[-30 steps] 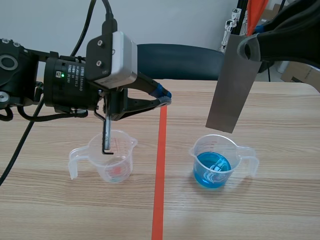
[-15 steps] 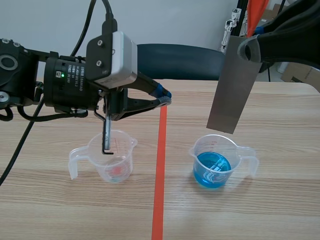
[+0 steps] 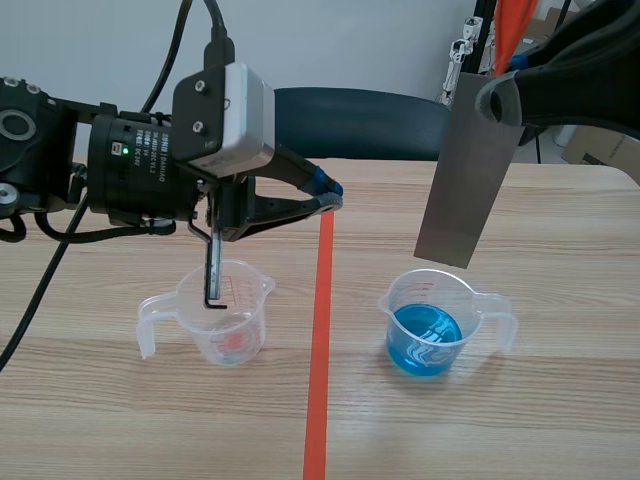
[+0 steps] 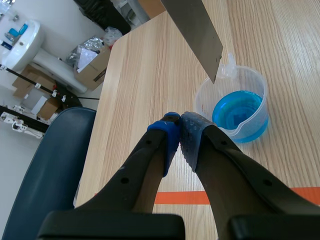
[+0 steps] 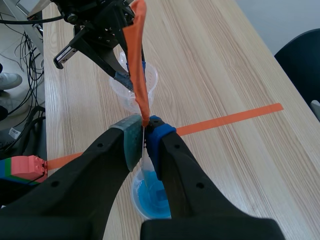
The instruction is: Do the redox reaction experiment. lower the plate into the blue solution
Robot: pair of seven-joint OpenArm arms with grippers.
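A grey metal plate (image 3: 465, 180) hangs upright from my right gripper (image 3: 500, 98), which is shut on its upper end. The plate's lower edge is a little above the rim of a clear beaker of blue solution (image 3: 435, 325). In the right wrist view the plate (image 5: 138, 65) shows edge-on as a thin grey line pinched in the right gripper (image 5: 146, 131), with the blue beaker (image 5: 150, 197) below. My left gripper (image 3: 330, 193) is shut on nothing, raised left of the tape line. From the left wrist, that gripper (image 4: 180, 125) points toward the plate (image 4: 195, 30) and the beaker (image 4: 235, 107).
A second clear beaker (image 3: 215, 315) with a reddish trace at its bottom stands under the left arm. A black bracket (image 3: 213, 270) hangs from that arm. An orange tape line (image 3: 318, 350) runs between the beakers. A dark chair (image 3: 370, 120) stands behind the table.
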